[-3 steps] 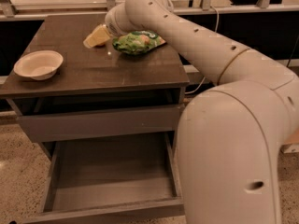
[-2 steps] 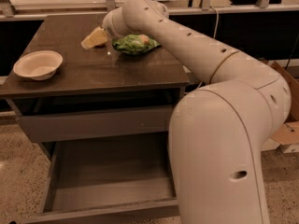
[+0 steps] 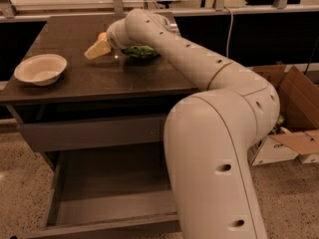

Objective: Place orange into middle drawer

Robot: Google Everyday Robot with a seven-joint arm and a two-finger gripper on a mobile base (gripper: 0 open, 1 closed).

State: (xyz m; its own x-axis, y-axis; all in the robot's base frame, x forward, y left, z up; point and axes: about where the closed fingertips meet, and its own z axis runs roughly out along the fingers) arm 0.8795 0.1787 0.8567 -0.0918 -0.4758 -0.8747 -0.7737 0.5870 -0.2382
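Note:
The orange (image 3: pixel 102 35) shows as a small orange patch on the dark tabletop, at the back and left of centre, mostly hidden behind my gripper. My gripper (image 3: pixel 98 49) is at the end of the white arm, low over the tabletop and right against the orange. The middle drawer (image 3: pixel 107 183) is pulled open below the table, wide and shallow with a flat grey floor and nothing in it. My arm's large white elbow covers the drawer's right part.
A white bowl (image 3: pixel 41 68) sits at the table's left edge. A green snack bag (image 3: pixel 141 51) lies just right of the gripper, under the arm. A closed grey drawer front (image 3: pixel 94 132) is above the open drawer. Cardboard boxes (image 3: pixel 289 133) stand on the floor at right.
The gripper has moved left across the tabletop, away from the green snack bag, and now sits at the orange. The bowl and drawers have not moved.

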